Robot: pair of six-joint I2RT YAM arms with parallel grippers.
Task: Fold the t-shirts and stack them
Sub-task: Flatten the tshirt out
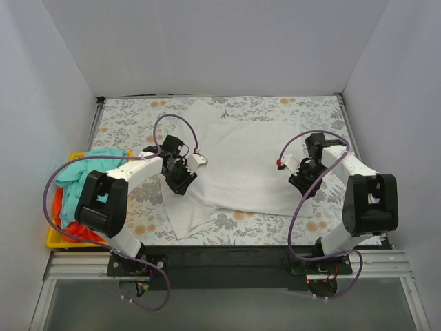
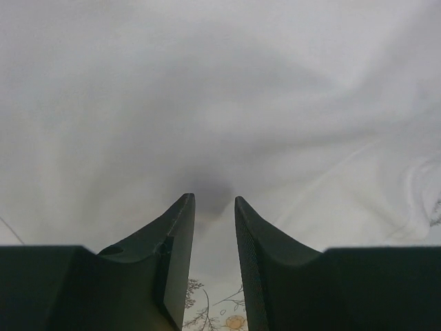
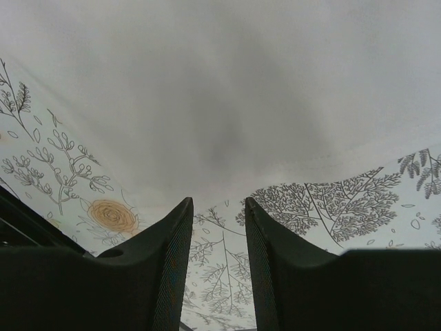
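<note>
The white t-shirt (image 1: 241,162) lies spread across the middle of the floral table cover, with its lower left corner skewed toward the front. My left gripper (image 1: 180,181) is down on the shirt's left edge. In the left wrist view its fingers (image 2: 180,234) stand a narrow gap apart, with white cloth (image 2: 220,103) lying between the tips and creases fanning out from them. My right gripper (image 1: 301,181) is at the shirt's right edge. Its fingers (image 3: 178,234) are slightly apart over the bare cover, with the shirt's hem (image 3: 227,138) just past the tips. A teal shirt (image 1: 86,169) and an orange-red shirt (image 1: 69,217) lie in the tray.
The yellow tray (image 1: 58,238) sits at the table's left edge beside the left arm. The floral table cover (image 1: 138,117) runs to the white walls at the back and sides. A black rail (image 1: 220,256) runs along the front edge, by the arm bases.
</note>
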